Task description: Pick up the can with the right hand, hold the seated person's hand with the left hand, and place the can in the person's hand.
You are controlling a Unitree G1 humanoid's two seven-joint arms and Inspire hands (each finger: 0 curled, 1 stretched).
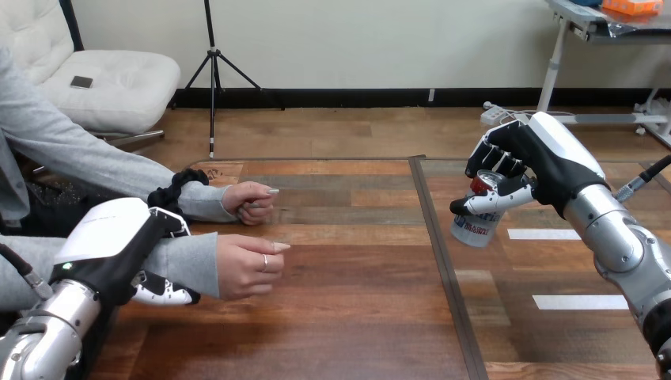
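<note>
My right hand [528,170] is shut on the can [475,229], a white and blue can with a red top, held tilted over the right part of the table. My left hand [119,253] lies at the near left, over the person's grey-sleeved wrist, with fingers [168,294] curled under it. The person's near hand [247,267] sticks out past my left hand, held just above the table with its fingers loosely bent. The person's far hand [250,203] is a fist on the table behind it. The can is well to the right of both.
The wooden table [348,317] has a dark seam [440,245] running front to back between the person's hands and the can. Two white tape strips [543,234] [580,302] lie on the right part, below my right arm.
</note>
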